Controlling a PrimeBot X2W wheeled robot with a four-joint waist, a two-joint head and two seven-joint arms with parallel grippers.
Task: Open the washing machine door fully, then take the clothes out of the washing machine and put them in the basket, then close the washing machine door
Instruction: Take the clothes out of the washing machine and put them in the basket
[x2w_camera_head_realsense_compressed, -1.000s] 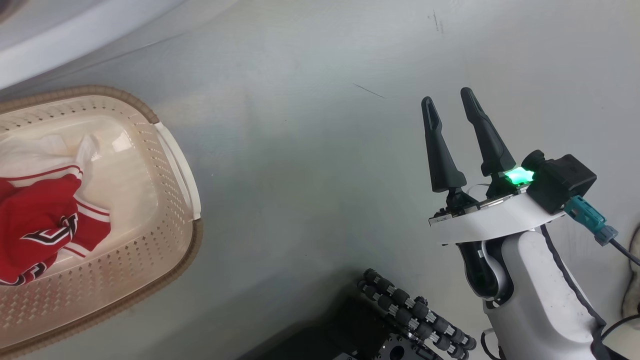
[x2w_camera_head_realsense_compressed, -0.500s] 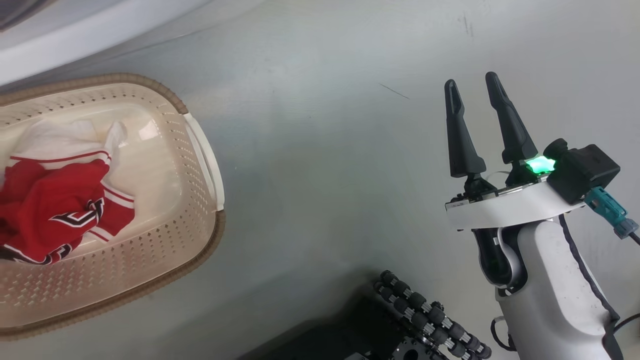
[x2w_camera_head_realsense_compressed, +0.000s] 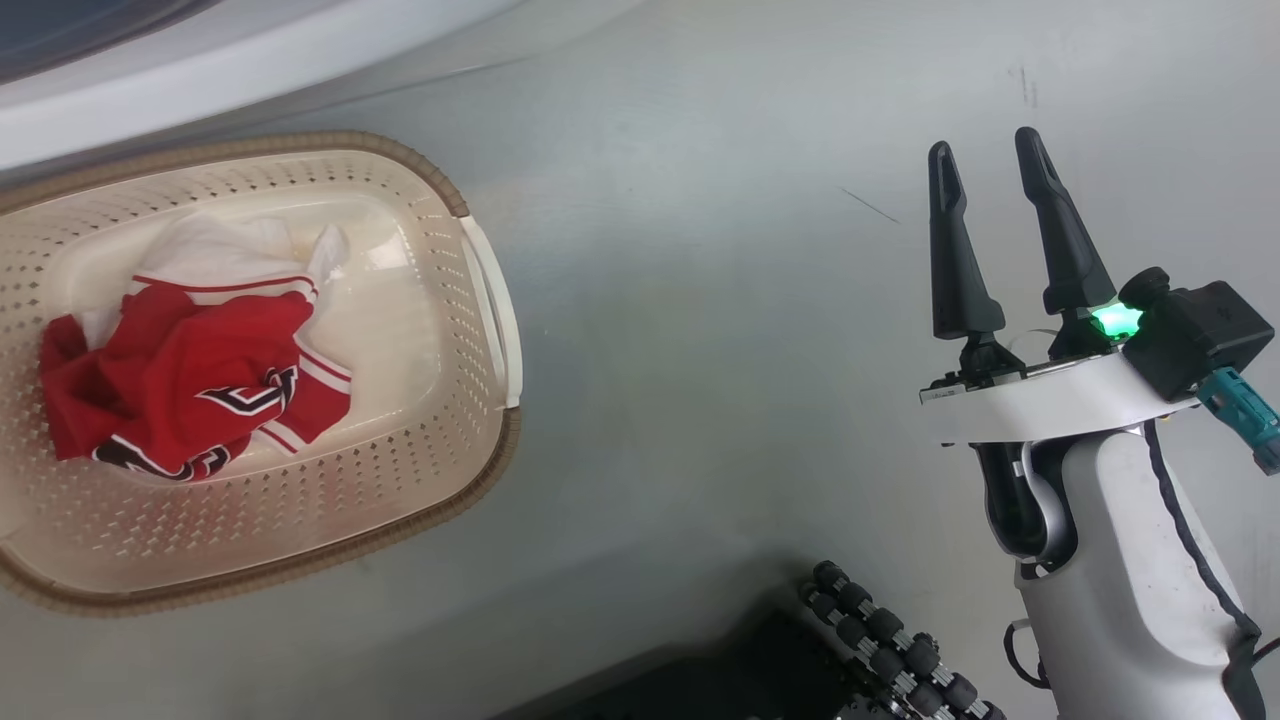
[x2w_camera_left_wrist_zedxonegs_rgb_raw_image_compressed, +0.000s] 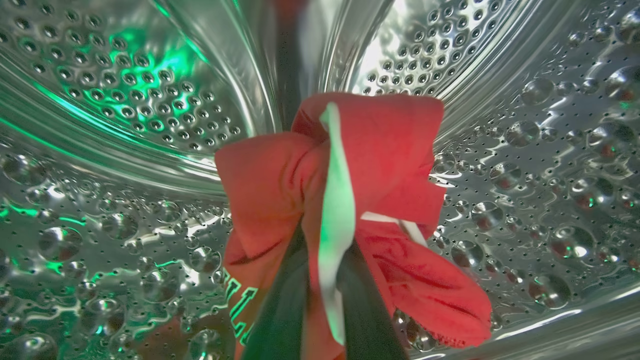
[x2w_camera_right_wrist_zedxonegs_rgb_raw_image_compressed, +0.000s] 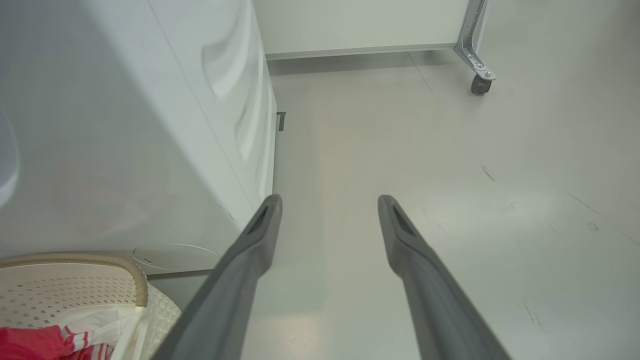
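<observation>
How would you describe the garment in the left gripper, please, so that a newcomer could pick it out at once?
Look inside the washing machine, at its shiny perforated drum. There a bunched red jersey with a pale trim strip is pinched between the left gripper's dark fingers. The other red jersey lies in the cream basket on the floor; this one is gripped.

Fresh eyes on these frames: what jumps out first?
The red jersey clamped in the left hand, deep inside the washing machine's shiny perforated drum, lit green. Next, more red clothes heaped in the cream basket at the head view's left, and the right hand open and empty over the grey floor.
</observation>
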